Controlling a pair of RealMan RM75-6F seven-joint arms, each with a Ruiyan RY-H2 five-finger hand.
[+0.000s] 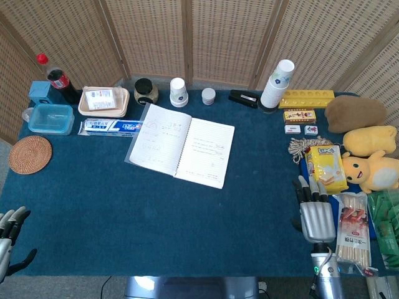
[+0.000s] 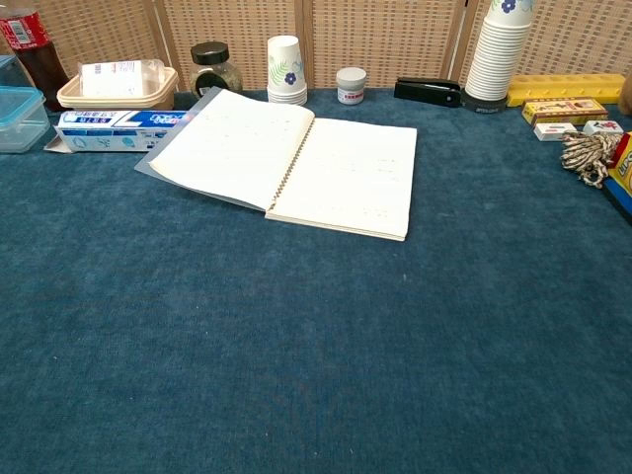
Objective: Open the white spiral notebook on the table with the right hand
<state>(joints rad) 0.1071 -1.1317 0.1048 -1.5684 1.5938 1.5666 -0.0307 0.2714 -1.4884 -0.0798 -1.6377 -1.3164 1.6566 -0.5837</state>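
Notebook [image 1: 181, 145] open flat, well apart from right hand's [image 1: 317, 215] spread fingers [image 1: 313, 191].

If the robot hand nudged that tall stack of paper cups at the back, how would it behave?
The paper cup stack is tall and narrow, so it would probably tip rather than slide. Being paper, it is likely light, and the nested cups might scatter toward the black stapler.

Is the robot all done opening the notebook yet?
It looks done. The white spiral notebook lies open on the table, both pages showing. The right hand holds nothing and sits near the table's right front edge, well away from the notebook. The left hand is at the left front corner, also holding nothing. Nothing seems left to do.
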